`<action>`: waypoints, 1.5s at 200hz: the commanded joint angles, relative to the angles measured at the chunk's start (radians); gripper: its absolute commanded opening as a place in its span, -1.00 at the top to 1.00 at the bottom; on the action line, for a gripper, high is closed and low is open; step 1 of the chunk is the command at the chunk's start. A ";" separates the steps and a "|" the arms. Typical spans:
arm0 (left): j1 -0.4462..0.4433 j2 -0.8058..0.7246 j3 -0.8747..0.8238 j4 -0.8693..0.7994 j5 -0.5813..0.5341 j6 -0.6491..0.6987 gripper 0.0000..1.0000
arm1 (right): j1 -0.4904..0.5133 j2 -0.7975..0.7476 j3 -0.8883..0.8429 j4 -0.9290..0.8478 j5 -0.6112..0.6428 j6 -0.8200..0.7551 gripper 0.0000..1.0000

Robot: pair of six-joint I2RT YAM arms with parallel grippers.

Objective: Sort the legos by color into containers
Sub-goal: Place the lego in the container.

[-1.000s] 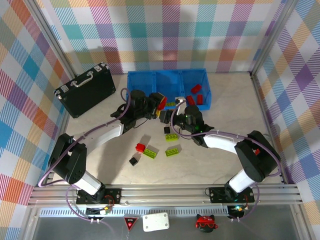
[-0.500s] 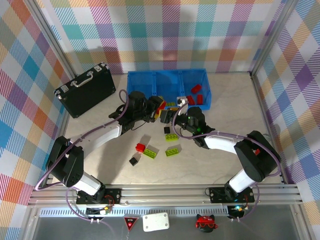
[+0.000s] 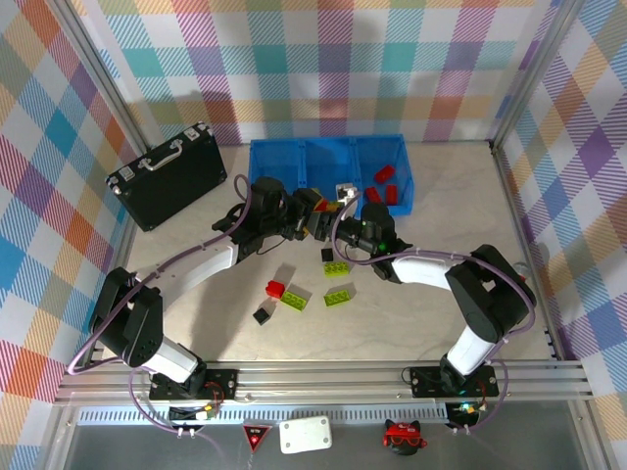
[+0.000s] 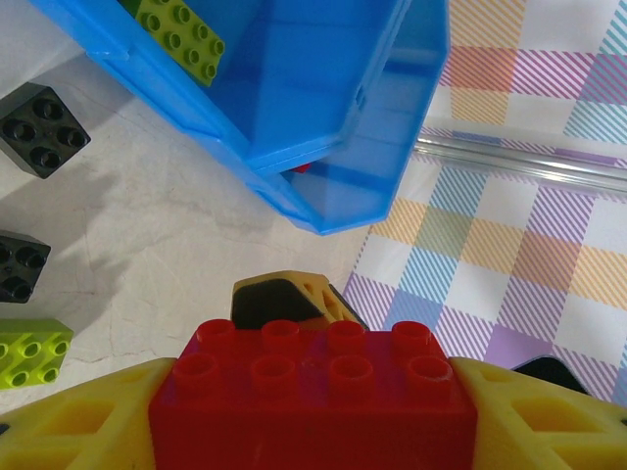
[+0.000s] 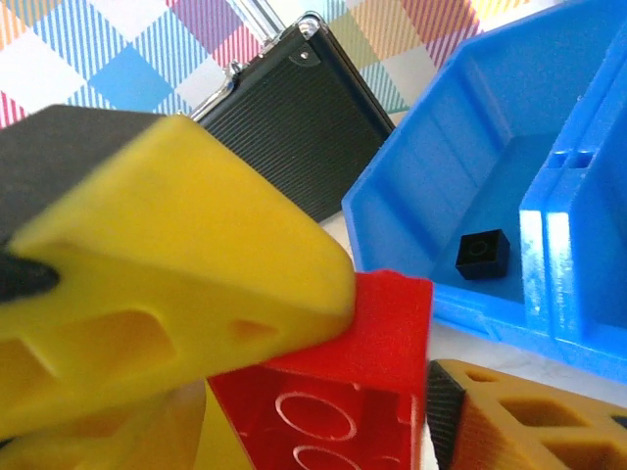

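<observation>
Your red lego [image 4: 313, 397], a glossy two-by-four studded brick, sits just in front of the blue tray's [image 3: 323, 141] near wall, clamped by its short ends in your left gripper [image 3: 310, 208], so its long axis runs finger to finger. Your right gripper [image 3: 331, 210] meets it from 3 o'clock, its fingers around the brick; you cannot tell whether they press. Seen from above, the compartment holding other red bricks [image 3: 384, 186] lies at about 3 o'clock, nearer your right arm.

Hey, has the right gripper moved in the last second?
Yes. The right gripper has shifted left along the front of the blue tray, closing in on the left gripper.
</observation>
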State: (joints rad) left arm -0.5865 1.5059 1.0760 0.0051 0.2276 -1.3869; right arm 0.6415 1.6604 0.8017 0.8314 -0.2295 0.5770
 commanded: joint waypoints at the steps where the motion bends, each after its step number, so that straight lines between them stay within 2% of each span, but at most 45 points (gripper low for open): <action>1: 0.004 -0.052 0.006 -0.002 0.017 0.015 -0.17 | -0.003 -0.003 0.025 0.030 -0.005 0.015 -0.08; 20: 0.007 -0.084 -0.026 -0.015 -0.016 0.023 -0.21 | -0.003 -0.012 0.025 -0.006 0.001 0.008 0.17; 52: 0.014 -0.092 -0.045 0.016 -0.003 0.022 -0.36 | -0.004 -0.031 0.013 -0.030 -0.001 0.012 0.34; 75: 0.018 -0.088 -0.047 0.039 0.023 0.037 -0.57 | -0.003 -0.054 0.008 -0.059 0.010 0.003 0.36; 97: 0.031 -0.110 -0.046 -0.006 0.028 0.084 -0.70 | -0.012 -0.081 0.033 -0.167 0.028 -0.042 0.36; 150: 0.071 -0.222 -0.022 -0.271 0.000 0.325 -0.80 | -0.144 -0.088 0.148 -0.494 0.013 -0.108 0.37; 187: 0.071 -0.313 -0.008 -0.501 -0.090 0.496 -0.80 | -0.278 0.006 0.320 -0.734 -0.065 -0.158 0.37; 231: 0.073 -0.393 -0.034 -0.626 -0.162 0.567 -0.82 | -0.383 0.186 0.587 -1.011 -0.060 -0.226 0.35; 258: 0.073 -0.419 -0.052 -0.660 -0.174 0.585 -0.82 | -0.400 0.311 0.743 -1.150 0.004 -0.296 0.34; 300: 0.073 -0.452 -0.065 -0.692 -0.192 0.596 -0.82 | -0.405 0.450 0.895 -1.278 0.136 -0.386 0.35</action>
State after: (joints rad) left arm -0.5209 1.0847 1.0222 -0.6338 0.0612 -0.8234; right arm 0.2375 2.0567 1.6142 -0.3019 -0.1894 0.2840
